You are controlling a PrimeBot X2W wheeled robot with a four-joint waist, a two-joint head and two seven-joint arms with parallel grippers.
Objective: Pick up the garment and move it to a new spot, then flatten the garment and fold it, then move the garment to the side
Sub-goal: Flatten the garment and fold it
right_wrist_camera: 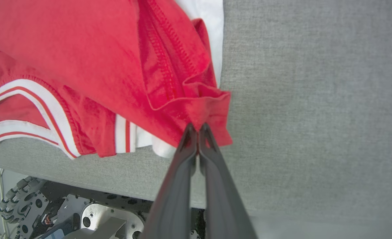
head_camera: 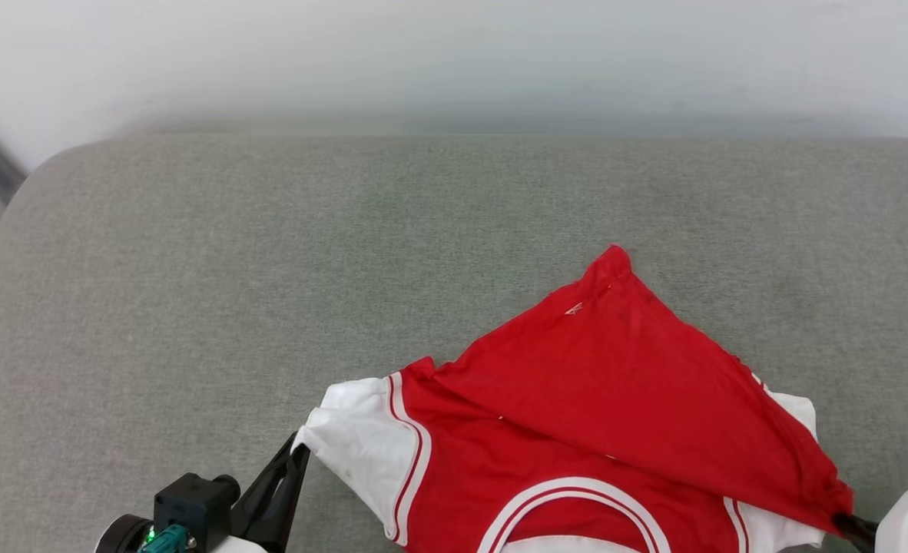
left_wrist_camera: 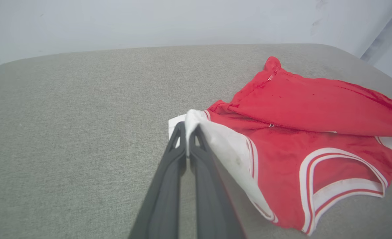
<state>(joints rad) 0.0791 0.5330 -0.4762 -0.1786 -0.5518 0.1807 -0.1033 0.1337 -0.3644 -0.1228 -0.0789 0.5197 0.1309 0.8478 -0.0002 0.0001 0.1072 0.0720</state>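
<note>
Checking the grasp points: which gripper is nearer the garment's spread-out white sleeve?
Left. The left gripper pinches the white sleeve; the right gripper pinches a red corner across the garment.

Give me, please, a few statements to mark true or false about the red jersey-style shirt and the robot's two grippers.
1. The left gripper is shut on a white sleeve of the red jersey-style shirt. True.
2. The right gripper is open, clear of the shirt. False: it is shut on a red corner of it.
3. The shirt lies fully spread flat. False: a red part is folded diagonally over it.
4. The shirt rests on a grey fabric surface. True.
</note>
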